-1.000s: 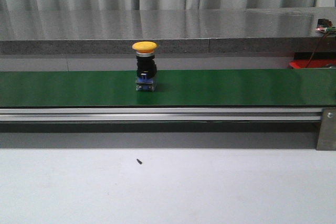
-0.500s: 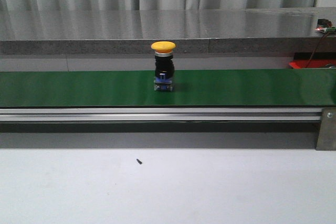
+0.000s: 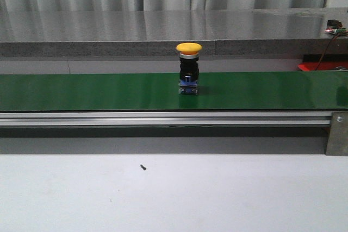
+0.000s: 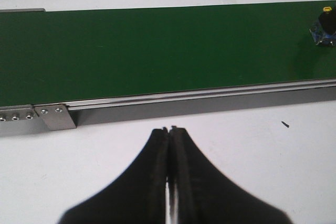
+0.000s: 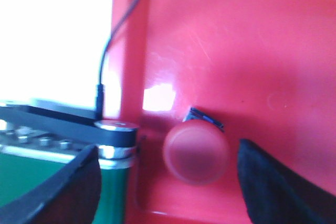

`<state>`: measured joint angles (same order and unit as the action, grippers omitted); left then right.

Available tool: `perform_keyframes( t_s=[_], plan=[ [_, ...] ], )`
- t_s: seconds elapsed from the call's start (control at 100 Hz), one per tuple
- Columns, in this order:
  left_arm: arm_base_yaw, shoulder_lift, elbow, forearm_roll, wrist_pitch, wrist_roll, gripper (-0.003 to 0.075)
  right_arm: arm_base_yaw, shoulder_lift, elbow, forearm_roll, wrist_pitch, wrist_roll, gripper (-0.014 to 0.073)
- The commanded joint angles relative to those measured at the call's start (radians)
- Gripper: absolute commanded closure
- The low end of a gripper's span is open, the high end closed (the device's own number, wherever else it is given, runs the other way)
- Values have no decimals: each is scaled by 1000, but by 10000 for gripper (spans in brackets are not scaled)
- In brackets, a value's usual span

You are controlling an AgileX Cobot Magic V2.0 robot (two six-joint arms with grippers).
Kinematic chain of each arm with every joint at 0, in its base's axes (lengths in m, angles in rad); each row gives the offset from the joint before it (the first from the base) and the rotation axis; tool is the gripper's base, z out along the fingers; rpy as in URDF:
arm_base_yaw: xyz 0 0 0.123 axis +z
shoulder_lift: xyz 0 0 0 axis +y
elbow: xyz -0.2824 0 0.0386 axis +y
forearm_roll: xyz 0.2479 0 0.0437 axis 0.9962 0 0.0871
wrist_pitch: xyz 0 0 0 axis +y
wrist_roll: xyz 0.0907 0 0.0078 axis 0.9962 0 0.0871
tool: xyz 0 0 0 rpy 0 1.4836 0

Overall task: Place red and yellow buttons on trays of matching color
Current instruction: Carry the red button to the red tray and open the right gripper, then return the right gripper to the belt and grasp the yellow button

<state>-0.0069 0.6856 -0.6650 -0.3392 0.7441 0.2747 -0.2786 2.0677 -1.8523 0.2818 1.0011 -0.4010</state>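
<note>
Yellow button (image 3: 188, 69): domed matte yellow cap over a silver collar, a black cylindrical body and a small blue base. It stands upright on the green conveyor belt (image 3: 81, 91), a little right of centre in the front view, nothing touching it. The left wrist view shows its base and part of the body and cap at the frame edge (image 4: 326, 24).

Belt: flat, matte, dark green, edged along the near side by a brushed aluminium rail (image 3: 163, 118) with a bolted metal bracket (image 3: 336, 134) at its right end. The table (image 3: 217, 194) in front is smooth and white, with one small dark speck (image 3: 143, 167) on it.

Red button (image 5: 196, 151): round glossy red cap, a sliver of blue base showing beside it. It lies in the red tray (image 5: 252, 40), a smooth shiny plastic surface with a bright glare patch; the picture is blurred.

Left gripper (image 4: 169, 132): black tapered fingers pressed together, empty, hovering over the white table on the near side of the rail, well apart from the yellow button.

Right gripper (image 5: 168, 182): fingers spread wide over the red tray, holding nothing, the red button between them. A thin black cable (image 5: 113, 35) runs down beside the tray to a metal roller end (image 5: 115, 140) of the conveyor.
</note>
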Motion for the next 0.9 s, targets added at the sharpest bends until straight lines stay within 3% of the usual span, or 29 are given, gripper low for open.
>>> perform_keyframes(
  t_s=[0.0,0.64,0.89],
  plan=[
    [-6,-1,-25,-27,-62,-7,740,13,-113,-14,39,-11,-10,51],
    [-6,-1,-25,-27,-62,-7,740,360,-384,195,41,19,22,51],
    [-6,-1,-25,-27,-62,-7,740,496,-381,195,39,27,306,51]
  ],
)
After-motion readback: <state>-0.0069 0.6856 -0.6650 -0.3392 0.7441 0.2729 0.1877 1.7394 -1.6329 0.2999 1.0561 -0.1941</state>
